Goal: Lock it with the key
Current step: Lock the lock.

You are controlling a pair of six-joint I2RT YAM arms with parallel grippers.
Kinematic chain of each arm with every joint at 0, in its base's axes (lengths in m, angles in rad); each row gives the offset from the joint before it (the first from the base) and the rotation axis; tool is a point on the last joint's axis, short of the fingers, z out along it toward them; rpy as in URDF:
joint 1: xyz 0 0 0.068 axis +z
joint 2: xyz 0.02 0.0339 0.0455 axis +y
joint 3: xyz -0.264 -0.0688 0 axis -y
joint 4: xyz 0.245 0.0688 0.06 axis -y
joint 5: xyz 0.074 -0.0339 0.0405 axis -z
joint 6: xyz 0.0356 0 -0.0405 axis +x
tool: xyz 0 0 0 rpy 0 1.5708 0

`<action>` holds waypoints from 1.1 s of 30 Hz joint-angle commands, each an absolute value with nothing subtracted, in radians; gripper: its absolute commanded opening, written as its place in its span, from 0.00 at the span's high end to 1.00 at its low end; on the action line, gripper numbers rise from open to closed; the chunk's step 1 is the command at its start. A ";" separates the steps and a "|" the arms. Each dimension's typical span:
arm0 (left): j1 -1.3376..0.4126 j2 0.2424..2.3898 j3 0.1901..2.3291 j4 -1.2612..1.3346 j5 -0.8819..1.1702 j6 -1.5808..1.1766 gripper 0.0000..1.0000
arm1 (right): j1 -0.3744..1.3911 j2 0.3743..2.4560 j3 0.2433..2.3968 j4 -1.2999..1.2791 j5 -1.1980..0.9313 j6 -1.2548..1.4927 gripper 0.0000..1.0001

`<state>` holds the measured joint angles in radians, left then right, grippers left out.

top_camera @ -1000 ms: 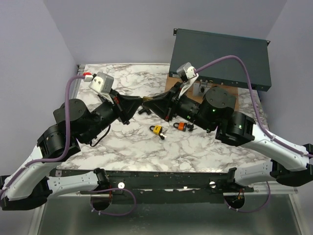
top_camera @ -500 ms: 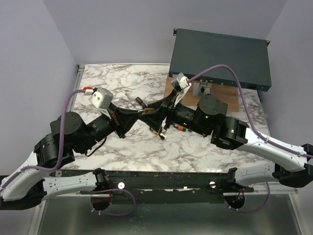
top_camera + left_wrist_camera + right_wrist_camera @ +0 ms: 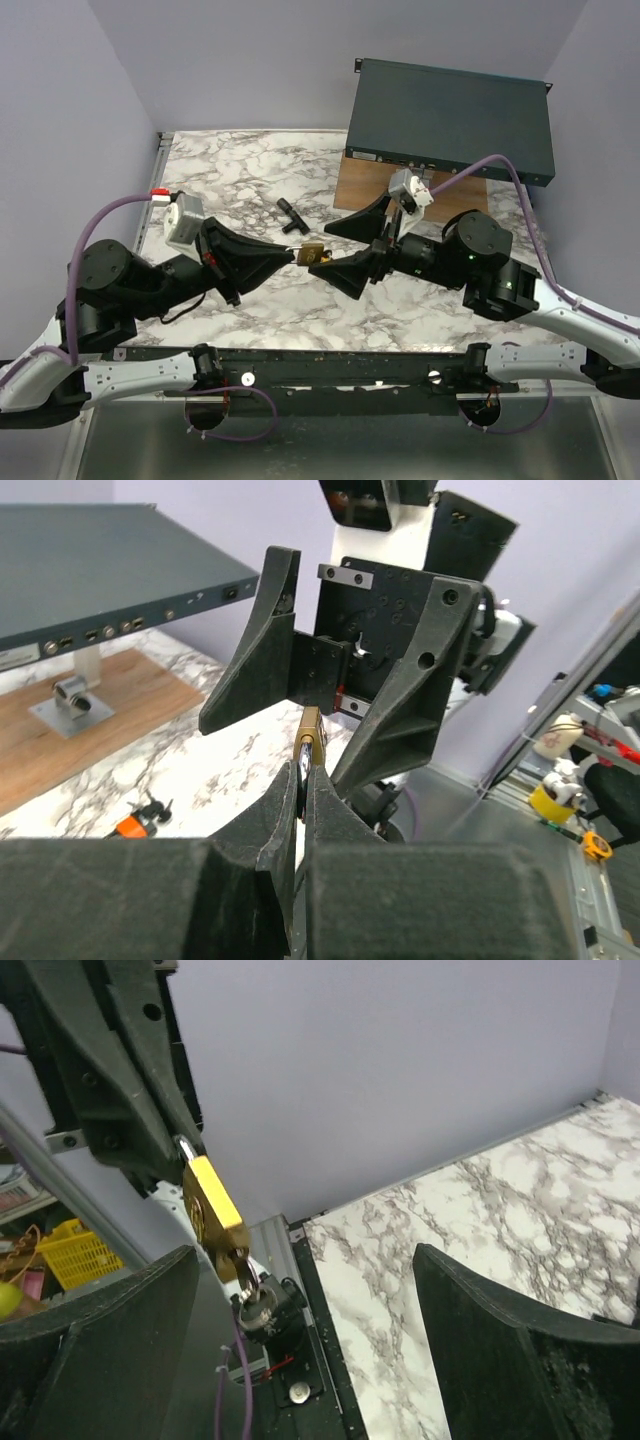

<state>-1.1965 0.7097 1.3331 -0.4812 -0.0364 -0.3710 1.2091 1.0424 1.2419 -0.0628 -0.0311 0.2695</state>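
Observation:
A brass padlock hangs in the air over the table's middle, and my left gripper is shut on its shackle end. The left wrist view shows the padlock edge-on, sticking out beyond the pressed-together left gripper. A silver key sticks out of the padlock at its lower end. My right gripper faces the left one and stands wide open, its fingers on either side of the padlock without touching it. In its own view the right gripper holds nothing.
A black T-shaped part lies on the marble table. A dark rack unit stands at the back right over a wooden board. An orange-tagged key bunch lies on the table, and a metal bracket sits on the board.
My right gripper has gone from nearly shut to wide open. Both grippers have come nearer the front edge, the left still carrying the padlock.

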 commanded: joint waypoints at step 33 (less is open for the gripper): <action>-1.204 0.692 1.363 -0.390 0.204 -0.397 1.00 | 1.205 0.993 1.307 -0.079 -0.437 0.253 0.62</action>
<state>-1.1992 0.6876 1.3518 -0.4423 0.1772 -0.3889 1.2076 0.9714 1.2736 -0.0784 -0.4114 0.2443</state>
